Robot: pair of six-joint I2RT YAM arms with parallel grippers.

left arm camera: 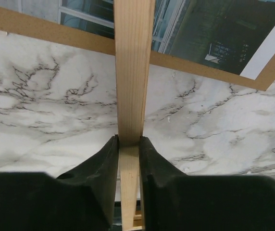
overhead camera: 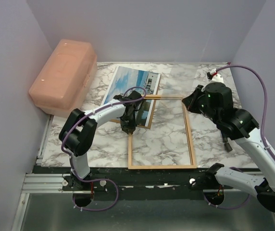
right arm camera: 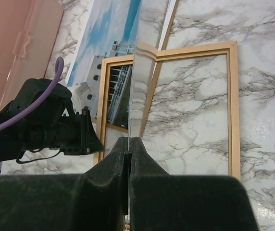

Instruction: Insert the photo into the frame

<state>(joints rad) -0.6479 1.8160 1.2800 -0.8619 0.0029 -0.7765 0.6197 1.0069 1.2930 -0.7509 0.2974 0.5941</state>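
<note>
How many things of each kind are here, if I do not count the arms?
Photo: 1
Wooden frame: 1
Brown backing board: 1
Pink box: 1
Clear sheet: 1
Total: 5

The thin orange-brown frame [overhead camera: 191, 139] overlaps, with its far-left corner, the flat blue-sky building photo [overhead camera: 128, 85].

photo [overhead camera: 130, 86]: 1
wooden frame [overhead camera: 161, 167]: 1
backing board [left arm camera: 56, 32]: 1
clear pane [right arm camera: 142, 86]: 1
pink plastic box [overhead camera: 63, 74]: just the 1
robot arms [overhead camera: 87, 130]: 2
</note>
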